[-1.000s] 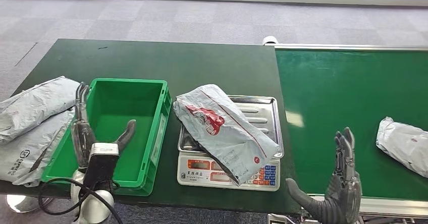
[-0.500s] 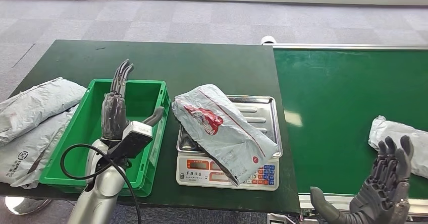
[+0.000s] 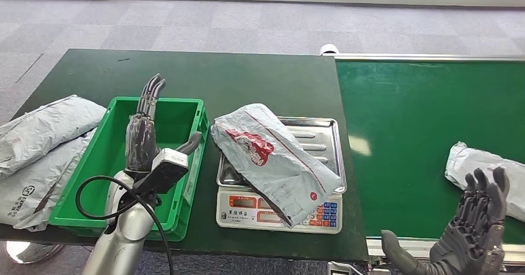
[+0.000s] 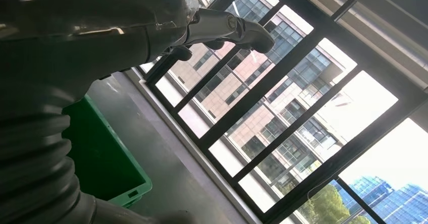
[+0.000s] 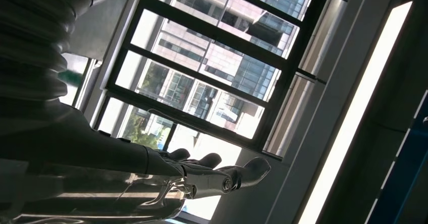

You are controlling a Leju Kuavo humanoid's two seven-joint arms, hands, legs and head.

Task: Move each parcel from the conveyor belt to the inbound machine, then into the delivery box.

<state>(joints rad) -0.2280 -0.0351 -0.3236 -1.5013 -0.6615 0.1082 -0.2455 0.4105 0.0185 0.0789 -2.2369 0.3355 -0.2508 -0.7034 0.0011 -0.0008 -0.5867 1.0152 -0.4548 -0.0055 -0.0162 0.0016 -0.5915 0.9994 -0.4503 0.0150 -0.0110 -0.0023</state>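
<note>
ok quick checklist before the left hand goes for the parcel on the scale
1. Left hand free, holds nothing: ok.
2. Parcel resting on the scale: ok, though it overhangs the display.
3. Green box has room inside: ok.
4. Right hand holds nothing, away from the scale: ok.
5. Next parcel waiting on the conveyor belt: ok.
6. Scale reading registered: cannot tell.

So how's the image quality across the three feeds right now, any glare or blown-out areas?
Head view: evenly lit and sharp, with one pale glare patch on the conveyor belt near the scale. Left wrist view: bright windows, sky partly blown out, left hand dark and backlit. Right wrist view: also backlit, right hand in silhouette.
</note>
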